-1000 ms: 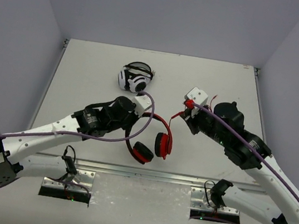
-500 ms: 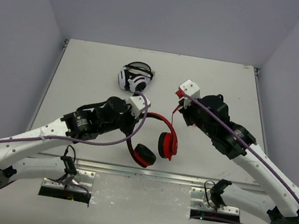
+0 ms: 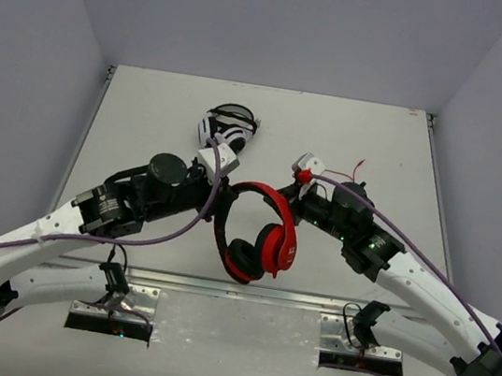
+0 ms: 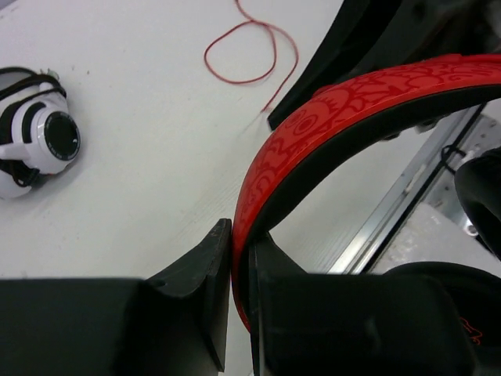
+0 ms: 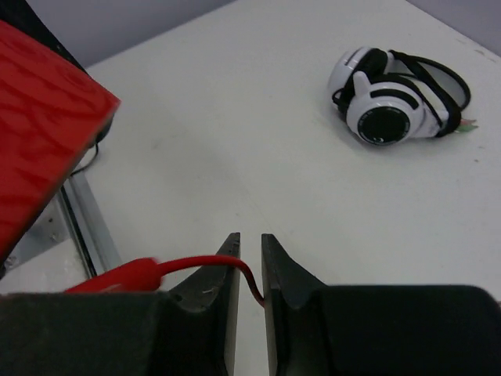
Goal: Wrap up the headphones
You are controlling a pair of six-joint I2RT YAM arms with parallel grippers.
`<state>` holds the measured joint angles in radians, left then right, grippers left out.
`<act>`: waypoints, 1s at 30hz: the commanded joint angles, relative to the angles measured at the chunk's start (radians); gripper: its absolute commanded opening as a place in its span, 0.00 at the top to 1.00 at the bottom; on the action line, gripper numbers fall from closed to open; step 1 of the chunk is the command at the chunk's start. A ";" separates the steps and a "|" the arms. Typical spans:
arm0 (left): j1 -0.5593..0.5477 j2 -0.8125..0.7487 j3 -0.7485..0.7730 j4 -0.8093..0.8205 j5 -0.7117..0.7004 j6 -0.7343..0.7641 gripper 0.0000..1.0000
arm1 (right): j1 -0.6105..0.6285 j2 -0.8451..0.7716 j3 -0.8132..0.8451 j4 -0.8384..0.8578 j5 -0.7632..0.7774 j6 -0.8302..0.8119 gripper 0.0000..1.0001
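Over the last second the left arm has risen and the right arm has drawn in toward the middle of the worktop (image 3: 150, 107). The red headphones (image 3: 259, 232) have swung with them: the two ear cups, which stood a little apart before, now sit side by side close to the near edge. The headband arches up between the arms.

I count two pairs of headphones, the red one and a white-and-black pair (image 3: 226, 130), plus one thin red cable (image 5: 196, 265) and two arms. The white-and-black pair lies on the worktop toward the far edge, left of the middle, untouched.

The left arm stretches from the near left corner diagonally inward. Its left tool (image 4: 239, 258) is pressed onto the left side of the red headband, which runs between the two fingers. The right arm comes in from the near right corner the same way. Its right tool (image 5: 249, 274) has its fingers nearly together, with the cable loose between them. The cable runs left from there toward the red headphones. A loose loop of the cable lies on the worktop beyond the right arm, toward the far edge.
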<state>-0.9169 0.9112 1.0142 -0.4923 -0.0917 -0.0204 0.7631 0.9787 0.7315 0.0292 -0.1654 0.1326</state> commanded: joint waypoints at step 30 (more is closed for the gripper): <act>-0.019 -0.019 0.287 0.245 -0.686 -0.565 1.00 | 0.002 0.236 -0.334 1.046 -0.379 0.453 0.99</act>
<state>-0.9287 0.8711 1.2366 -0.3523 -0.6167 -0.4850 0.7616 1.2125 0.4004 0.9894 -0.5056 0.5400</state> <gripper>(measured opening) 0.081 0.013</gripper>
